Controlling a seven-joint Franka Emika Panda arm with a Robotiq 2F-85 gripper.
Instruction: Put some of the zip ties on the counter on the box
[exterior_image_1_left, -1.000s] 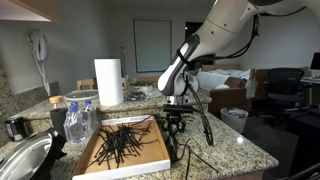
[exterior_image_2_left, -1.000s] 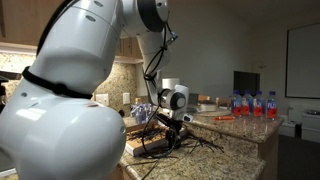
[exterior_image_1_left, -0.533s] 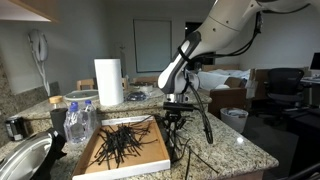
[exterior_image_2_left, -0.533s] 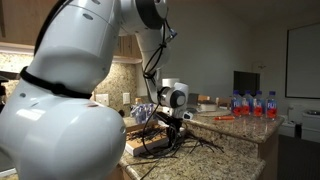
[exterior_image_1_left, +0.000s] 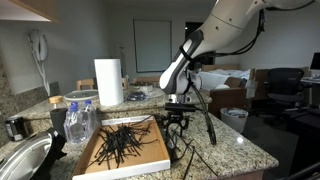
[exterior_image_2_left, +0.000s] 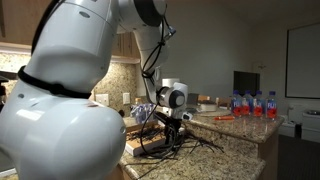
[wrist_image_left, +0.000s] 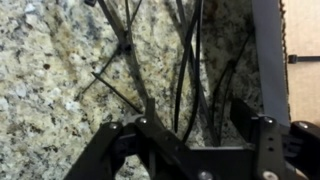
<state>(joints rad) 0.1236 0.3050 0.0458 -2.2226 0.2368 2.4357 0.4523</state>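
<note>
A flat cardboard box (exterior_image_1_left: 150, 153) lies on the granite counter with a pile of black zip ties (exterior_image_1_left: 121, 141) on it. More zip ties (exterior_image_1_left: 186, 152) lie loose on the counter beside the box's edge; they also show in an exterior view (exterior_image_2_left: 190, 143). My gripper (exterior_image_1_left: 177, 124) hangs just above those loose ties, pointing down, next to the box. In the wrist view the gripper (wrist_image_left: 197, 118) is open, its two dark fingers (wrist_image_left: 148, 118) apart. Several zip ties (wrist_image_left: 186, 70) run across the granite between them, untouched by either finger. The box edge (wrist_image_left: 303, 40) shows at the right.
A paper towel roll (exterior_image_1_left: 108, 82) stands behind the box and plastic water bottles (exterior_image_1_left: 78, 121) stand at its far left corner. A metal bowl (exterior_image_1_left: 20, 160) sits at the counter's end. More bottles (exterior_image_2_left: 251, 103) line a far counter. The counter edge (exterior_image_1_left: 250, 162) drops off beyond the gripper.
The jaws have gone from shut to open over the loose zip ties beside the box. The arm itself has barely shifted.
</note>
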